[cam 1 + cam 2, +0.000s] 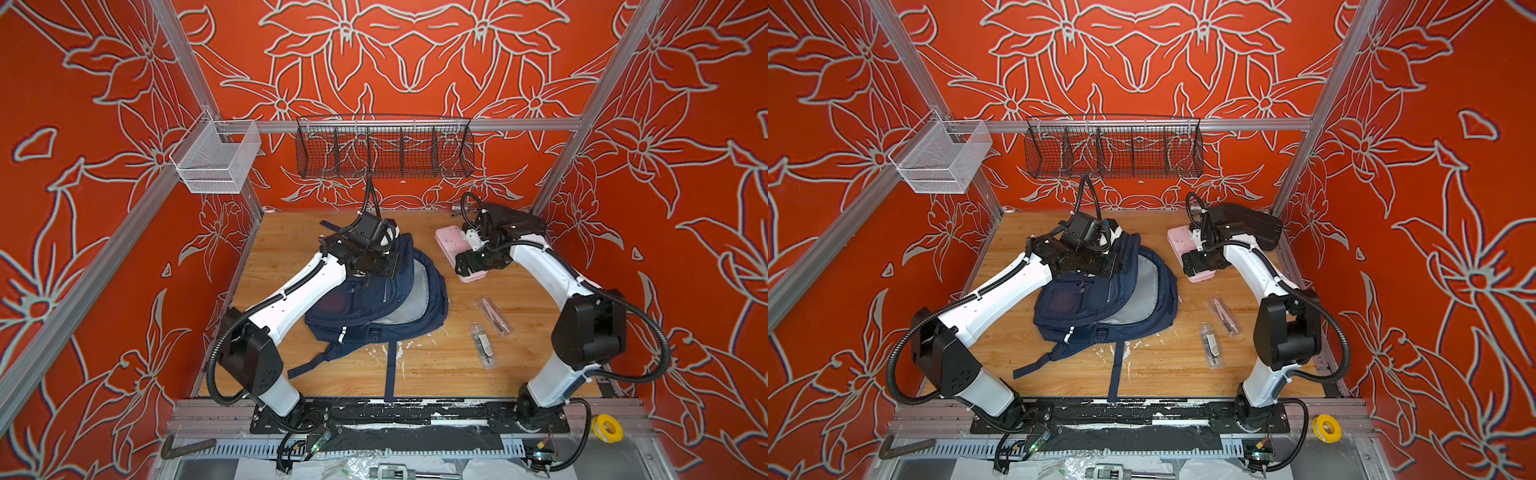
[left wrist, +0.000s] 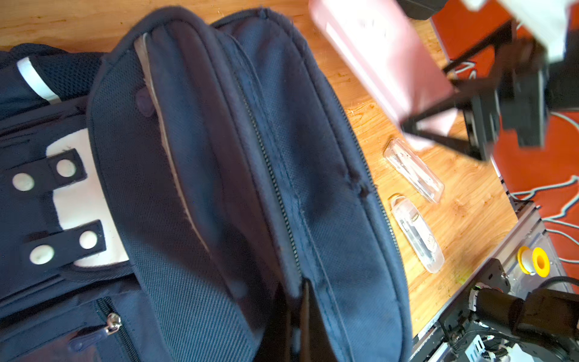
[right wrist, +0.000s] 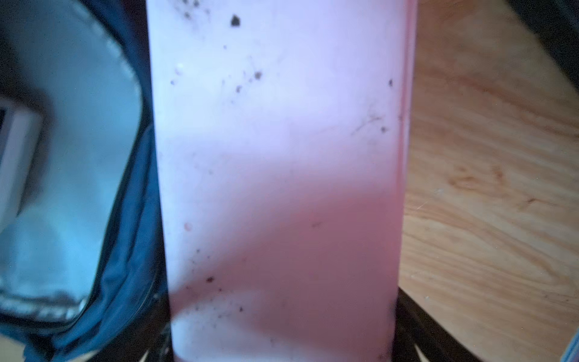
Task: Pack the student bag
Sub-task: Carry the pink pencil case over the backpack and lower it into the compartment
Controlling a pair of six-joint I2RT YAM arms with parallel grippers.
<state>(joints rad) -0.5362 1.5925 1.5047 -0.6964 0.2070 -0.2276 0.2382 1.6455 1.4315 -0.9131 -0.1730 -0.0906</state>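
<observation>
Clenched tight at the left gripper [image 2: 300, 301], pinching a fold of fabric beside a zip at the mouth of the large navy blue fabric student bag [image 1: 374, 303] and, by the look of it, holding that mouth apart. Spread wide at the right gripper [image 3: 282, 307] yet pressed against both long sides of a flat pale pink plastic box [image 1: 446, 240], so judged to be grasping it rather than hanging loose around it. As for the bag [image 1: 1100, 299], found in both top views lying front-up near the middle of the light wooden table [image 1: 291, 257], toward the left arm, with the pink plastic box just beside it and not yet over the opening. Judged early in the packing: main compartment unzipped, pale grey lining [image 1: 420, 291] bared, nothing certain made out inside. Left to do: carrying the box in, then two slim clear plastic cases [image 1: 494, 316] lying on the table on the right arm's side, then zipping up. As to looks: soft and slumped, woven cloth, white patch [image 2: 78, 203] crossed by black snap tabs, thin reflective stripe [image 2: 34, 78], front zip pocket [image 2: 106, 326], navy straps [image 1: 390, 374] trailing toward the robot's base.
</observation>
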